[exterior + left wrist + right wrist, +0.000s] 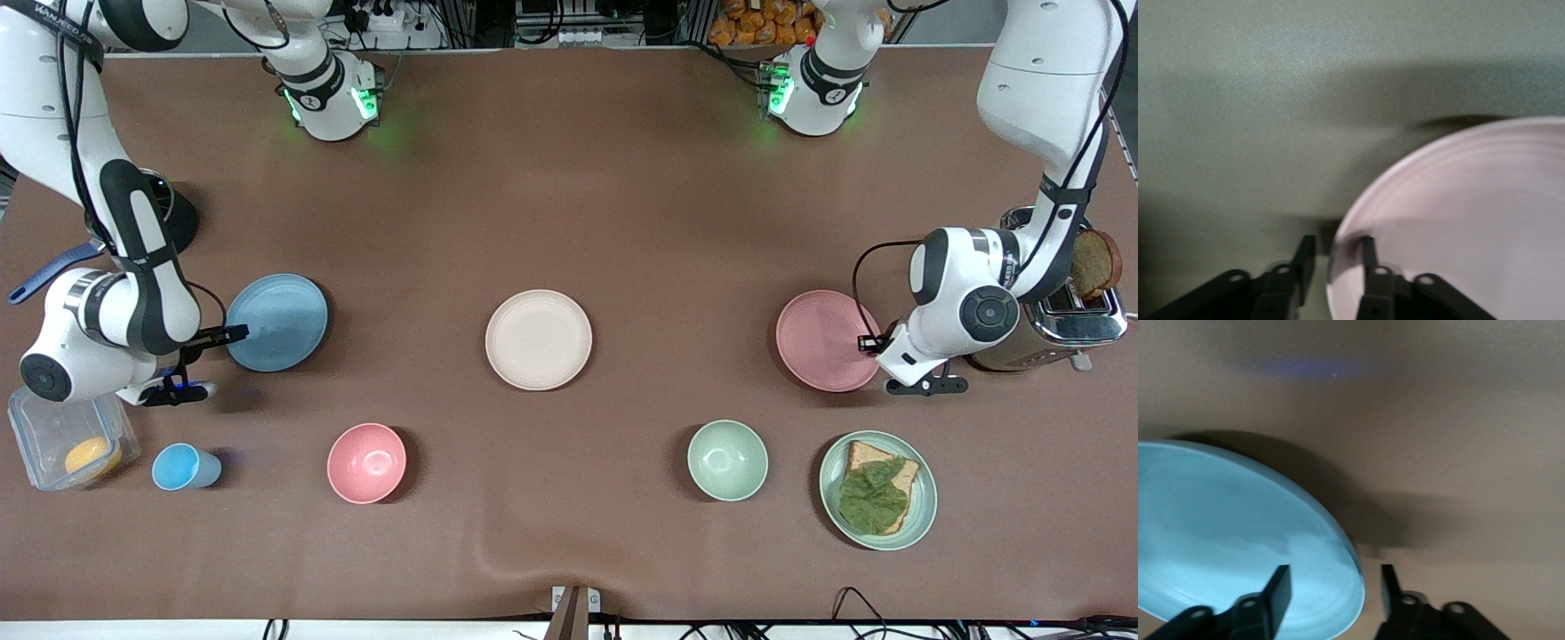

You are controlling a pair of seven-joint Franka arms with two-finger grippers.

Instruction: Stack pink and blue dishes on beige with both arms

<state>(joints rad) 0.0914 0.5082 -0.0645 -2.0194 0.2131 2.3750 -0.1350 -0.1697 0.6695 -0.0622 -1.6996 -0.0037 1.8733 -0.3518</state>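
The beige plate (539,340) lies bare at the table's middle. The light blue plate (277,322) sits toward the right arm's end. My right gripper (230,361) is low at its rim and open. In the right wrist view one of its fingers (1278,593) is over the blue plate (1231,540) and the other is outside the rim. The pale pink plate (825,340) sits toward the left arm's end. My left gripper (874,364) is open, and it (1336,257) straddles the rim of the pink plate (1471,220) with a small gap showing.
Nearer the front camera stand a blue cup (182,467), a pink bowl (366,462), a green bowl (727,460) and a green plate with bread and a leaf (920,520). A clear box (53,427) sits beside the right gripper. A toaster (1062,324) stands beside the left gripper.
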